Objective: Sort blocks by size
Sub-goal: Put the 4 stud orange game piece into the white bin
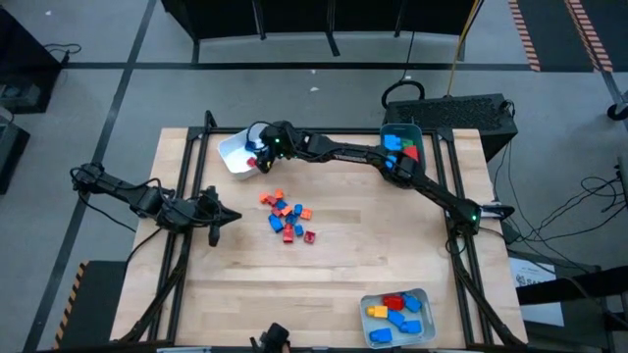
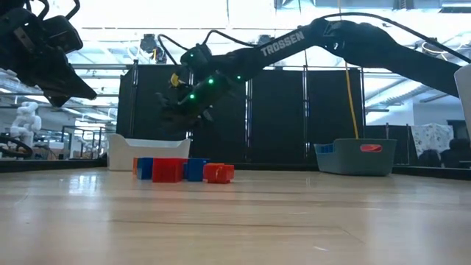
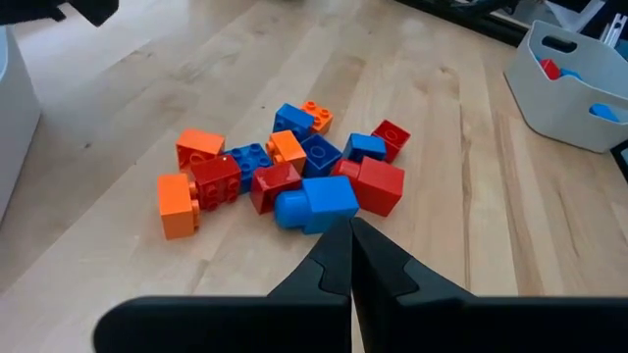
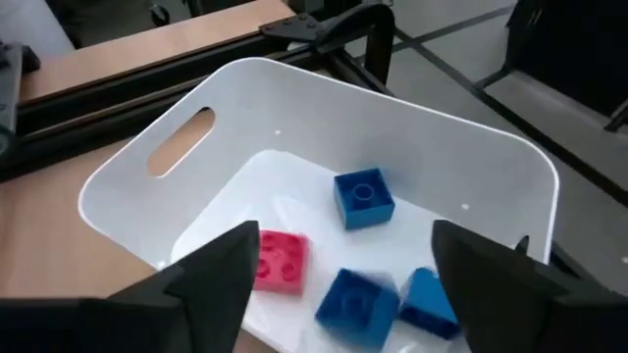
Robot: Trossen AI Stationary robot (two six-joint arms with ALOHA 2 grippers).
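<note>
Red, blue and orange blocks [image 1: 287, 217] lie in a loose heap at the middle of the wooden bench [image 1: 392, 255]; others already sit in the white bin [image 4: 471, 147] at the far left and in two grey bins. The right gripper [image 4: 339, 260] hangs over the white bin, fingers spread and holding nothing. The left gripper [image 3: 350, 257] waits just beside the heap, fingers pressed together. The blocks look light, rigid and smooth-sided, likely to skid if nudged, so pinching across two flat opposite walls, below the studs, seems safest.
</note>
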